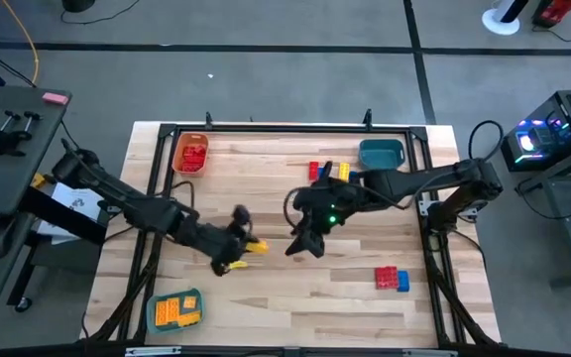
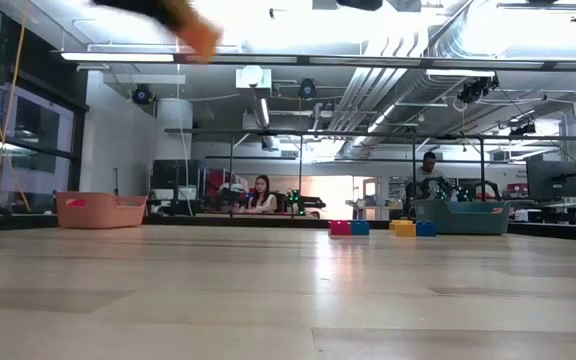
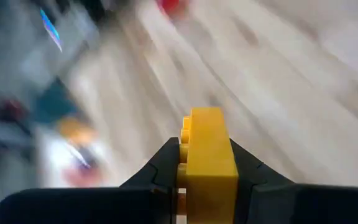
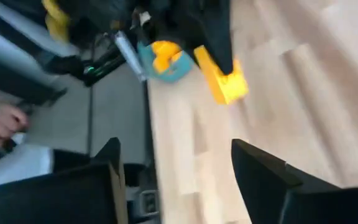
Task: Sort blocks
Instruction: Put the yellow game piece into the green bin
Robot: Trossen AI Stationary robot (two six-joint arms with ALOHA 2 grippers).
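Left gripper (image 1: 246, 248): fingers pinching yellow block (image 3: 207, 152), mid-counter | right gripper (image 4: 176, 168): fingers spread, close by | risk: arms collide, block drops short of its tray.

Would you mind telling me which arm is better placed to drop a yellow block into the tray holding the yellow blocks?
Left. The left gripper is shut on a yellow block and is nearer the tray of yellow blocks. The right gripper is open and empty mid-table.
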